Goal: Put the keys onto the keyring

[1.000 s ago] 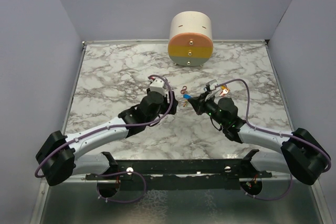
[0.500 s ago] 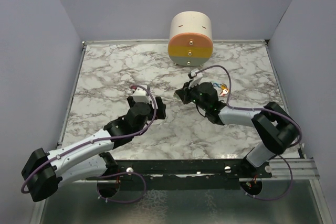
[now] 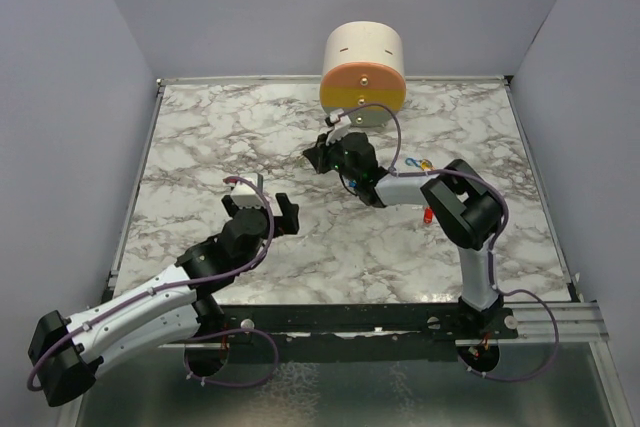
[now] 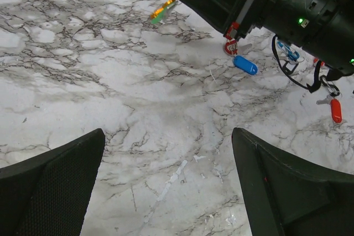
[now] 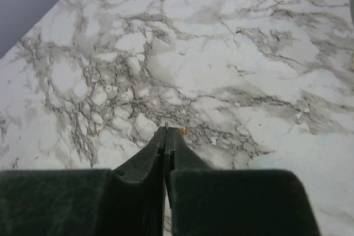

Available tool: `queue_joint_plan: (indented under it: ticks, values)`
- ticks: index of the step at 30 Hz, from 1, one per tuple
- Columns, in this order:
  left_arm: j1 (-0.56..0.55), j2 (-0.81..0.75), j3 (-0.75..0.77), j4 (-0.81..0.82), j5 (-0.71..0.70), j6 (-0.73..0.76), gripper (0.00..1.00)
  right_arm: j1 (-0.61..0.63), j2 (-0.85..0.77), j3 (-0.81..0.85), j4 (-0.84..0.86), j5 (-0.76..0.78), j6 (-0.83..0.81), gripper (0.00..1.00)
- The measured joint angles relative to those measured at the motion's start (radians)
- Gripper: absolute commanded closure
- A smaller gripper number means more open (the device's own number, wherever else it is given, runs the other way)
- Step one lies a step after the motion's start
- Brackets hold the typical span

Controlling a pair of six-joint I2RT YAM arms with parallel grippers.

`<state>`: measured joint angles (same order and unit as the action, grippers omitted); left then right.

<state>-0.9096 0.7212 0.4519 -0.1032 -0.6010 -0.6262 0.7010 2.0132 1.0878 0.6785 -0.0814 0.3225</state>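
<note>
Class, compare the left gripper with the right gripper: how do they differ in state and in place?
The left gripper is open, its jaws wide apart; the right gripper is shut, its jaws pressed together. The left gripper hangs nearer the arm bases, while the right gripper reaches far out, close to the drum. Both are black, two-fingered and over the marble table.

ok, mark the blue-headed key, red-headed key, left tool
Blue plastic-headed key (image 4: 245, 64): left wrist view, head's middle.
Red plastic-headed key (image 4: 336, 111): left wrist view, head's middle.
Left tool (image 4: 167, 134): left wrist view, midway between fingertips.
</note>
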Motion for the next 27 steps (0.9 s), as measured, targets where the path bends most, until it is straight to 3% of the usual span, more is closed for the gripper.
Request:
queue_joint_plan:
  ticks: [12, 20, 25, 27]
  values:
    - [0.000, -0.009, 0.000, -0.048, -0.018, 0.000, 0.01, 0.000, 0.117, 0.162, -0.033, -0.001, -0.005, 0.94]
    - [0.000, -0.016, 0.000, -0.048, -0.019, 0.005, 0.01, 0.000, 0.121, 0.137, -0.038, 0.002, -0.001, 0.62]
    - [0.000, -0.015, 0.000, -0.048, -0.020, 0.012, 0.01, 0.000, 0.026, -0.039, -0.010, 0.007, 0.013, 0.44]
    - [0.000, -0.014, 0.000, -0.049, -0.022, 0.015, 0.01, 0.000, -0.043, -0.130, 0.006, 0.007, 0.023, 0.33]
